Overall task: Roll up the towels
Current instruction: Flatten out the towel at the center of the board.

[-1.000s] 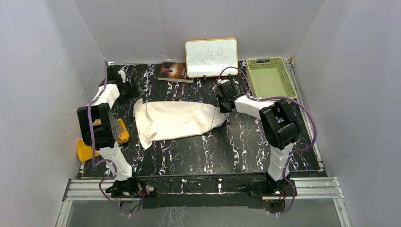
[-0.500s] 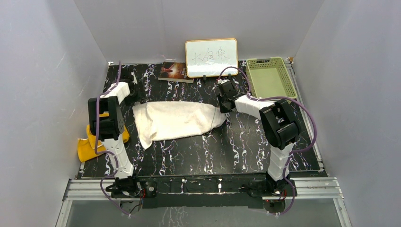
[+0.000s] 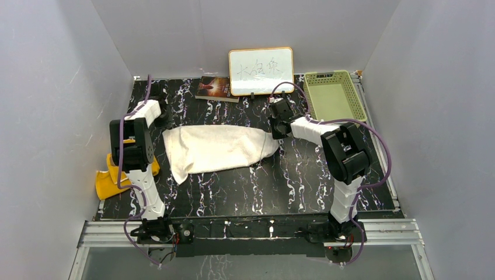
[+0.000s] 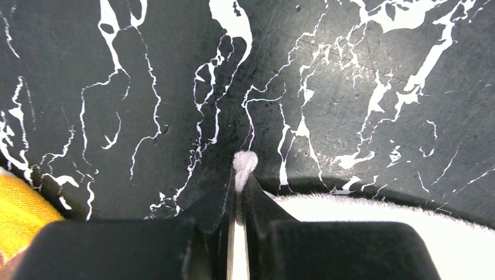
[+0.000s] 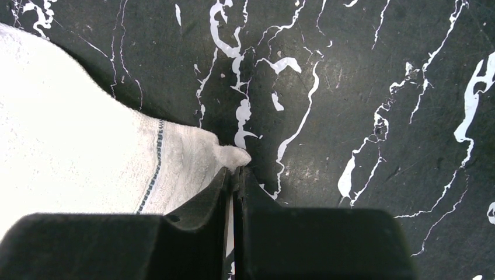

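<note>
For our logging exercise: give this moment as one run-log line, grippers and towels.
left gripper: shut on cream towel corner | right gripper: shut on its opposite end | orange towel: lying apart, left side

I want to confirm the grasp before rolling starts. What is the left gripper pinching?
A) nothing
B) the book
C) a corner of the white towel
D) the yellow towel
C: in the left wrist view the left gripper is shut on a nub of the white towel, while the yellow towel lies apart at the edge.
</note>
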`<state>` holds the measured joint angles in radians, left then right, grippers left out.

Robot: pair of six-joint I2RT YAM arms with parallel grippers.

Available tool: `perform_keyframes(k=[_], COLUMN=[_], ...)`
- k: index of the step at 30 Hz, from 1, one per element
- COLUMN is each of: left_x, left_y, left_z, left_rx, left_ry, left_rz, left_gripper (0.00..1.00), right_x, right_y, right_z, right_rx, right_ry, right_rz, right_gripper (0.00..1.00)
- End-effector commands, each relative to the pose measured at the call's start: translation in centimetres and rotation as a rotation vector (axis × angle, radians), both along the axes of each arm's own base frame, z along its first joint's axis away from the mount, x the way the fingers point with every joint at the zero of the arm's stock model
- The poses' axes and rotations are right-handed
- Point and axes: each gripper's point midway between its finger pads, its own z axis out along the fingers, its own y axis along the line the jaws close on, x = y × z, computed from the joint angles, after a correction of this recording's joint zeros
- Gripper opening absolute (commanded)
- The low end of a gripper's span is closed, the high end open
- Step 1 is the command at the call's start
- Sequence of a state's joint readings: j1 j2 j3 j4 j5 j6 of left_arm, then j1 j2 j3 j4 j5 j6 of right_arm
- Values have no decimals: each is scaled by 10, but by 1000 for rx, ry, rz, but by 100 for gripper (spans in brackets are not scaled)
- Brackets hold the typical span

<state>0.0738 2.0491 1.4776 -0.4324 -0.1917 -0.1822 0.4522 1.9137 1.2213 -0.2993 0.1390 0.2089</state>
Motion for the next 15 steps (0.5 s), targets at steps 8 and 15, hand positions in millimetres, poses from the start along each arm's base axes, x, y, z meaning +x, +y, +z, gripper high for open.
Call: perform_keyframes(k=[8,15], left_x=[46,14], left_y=[-1,6], left_z=[169,340], left_rx=[-144,-385], left_ry=[-344,-848], left_rz=[-62,-134], left_gripper=[0,0], right_x=[86,99], right_y=[3,-30], right_z=[197,346], right_rx=[247,258], right_ry=[-408,-707], right_rz=[-142,-197], right_gripper=[0,0])
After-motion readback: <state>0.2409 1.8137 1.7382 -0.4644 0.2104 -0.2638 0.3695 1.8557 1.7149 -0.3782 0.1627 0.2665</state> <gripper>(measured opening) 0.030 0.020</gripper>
